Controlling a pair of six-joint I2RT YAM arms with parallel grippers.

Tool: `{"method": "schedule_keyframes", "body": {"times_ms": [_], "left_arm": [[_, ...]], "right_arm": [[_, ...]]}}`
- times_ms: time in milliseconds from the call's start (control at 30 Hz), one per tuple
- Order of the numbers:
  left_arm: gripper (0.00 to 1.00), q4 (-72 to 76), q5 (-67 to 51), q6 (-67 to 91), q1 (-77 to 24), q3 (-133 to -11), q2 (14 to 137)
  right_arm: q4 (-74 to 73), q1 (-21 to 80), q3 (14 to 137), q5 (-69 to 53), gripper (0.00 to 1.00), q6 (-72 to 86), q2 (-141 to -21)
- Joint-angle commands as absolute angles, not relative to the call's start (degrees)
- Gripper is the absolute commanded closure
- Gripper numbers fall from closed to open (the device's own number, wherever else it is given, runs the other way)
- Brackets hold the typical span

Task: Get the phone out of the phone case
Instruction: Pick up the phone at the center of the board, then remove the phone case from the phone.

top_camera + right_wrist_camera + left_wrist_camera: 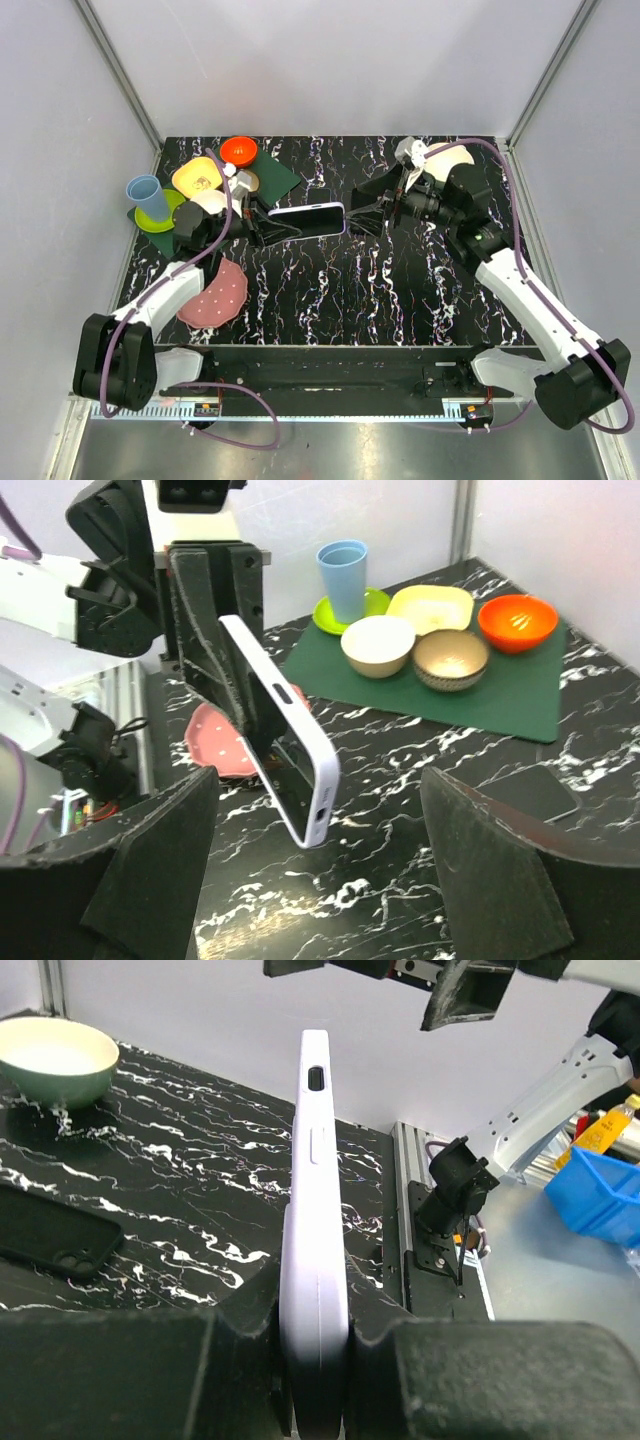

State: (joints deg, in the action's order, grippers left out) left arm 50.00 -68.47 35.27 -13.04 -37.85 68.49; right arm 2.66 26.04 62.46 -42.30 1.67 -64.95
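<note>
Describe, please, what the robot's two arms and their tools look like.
The left arm and right arm have white shell links, chunky black joints and black bases. A lilac cable loops along each. The left tool and right tool are matte black, each with two broad wedge-shaped fingers.

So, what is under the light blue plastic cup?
A small round lime-green plate lies under the light blue plastic cup. Only the plate's rim shows around the cup's base; its middle is covered, so anything else there cannot be seen.
</note>
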Motion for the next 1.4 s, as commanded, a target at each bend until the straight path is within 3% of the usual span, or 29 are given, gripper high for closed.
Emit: {"method": "schedule_keyframes", "body": {"times_ms": [0, 267, 500, 600, 867, 967, 1167, 1367], "left_arm": [[1.00, 60.4, -64.9, 38.4, -12.9, -37.3, 70.4], [1.00, 67.7, -66.9, 49.9, -12.9, -40.3, 76.3], [1.00, 94.9, -72.3, 71.3, -12.9, -42.7, 85.0], [1.00, 95.4, -69.0, 70.4, -13.5, -41.1, 85.6], [1.00, 89.0, -66.7, 59.8, -13.9, -36.8, 80.3], [1.00, 74.3, -64.9, 50.1, -13.9, -36.6, 76.2], [1.00, 59.6, -61.4, 38.4, -14.1, -36.4, 71.8], [1.00, 57.0, -61.2, 36.7, -14.0, -37.1, 72.4]], "right_arm": [[18.5, 23.9, 57.4, -48.4, 0.15, 13.7, -65.2], [23.9, 22.6, 54.4, -50.8, 0.18, 15.7, -66.0], [28.7, 22.1, 52.9, -51.5, 0.22, 18.9, -68.4], [31.1, 21.9, 52.1, -51.8, 0.24, 20.9, -68.9], [33.2, 21.1, 50.3, -51.1, 0.27, 21.6, -68.9], [33.9, 20.7, 49.7, -50.6, 0.28, 21.8, -68.9], [36.4, 20.7, 49.0, -52.1, 0.30, 24.4, -70.3], [41.4, 20.7, 47.8, -55.2, 0.37, 28.8, -70.1]]}}
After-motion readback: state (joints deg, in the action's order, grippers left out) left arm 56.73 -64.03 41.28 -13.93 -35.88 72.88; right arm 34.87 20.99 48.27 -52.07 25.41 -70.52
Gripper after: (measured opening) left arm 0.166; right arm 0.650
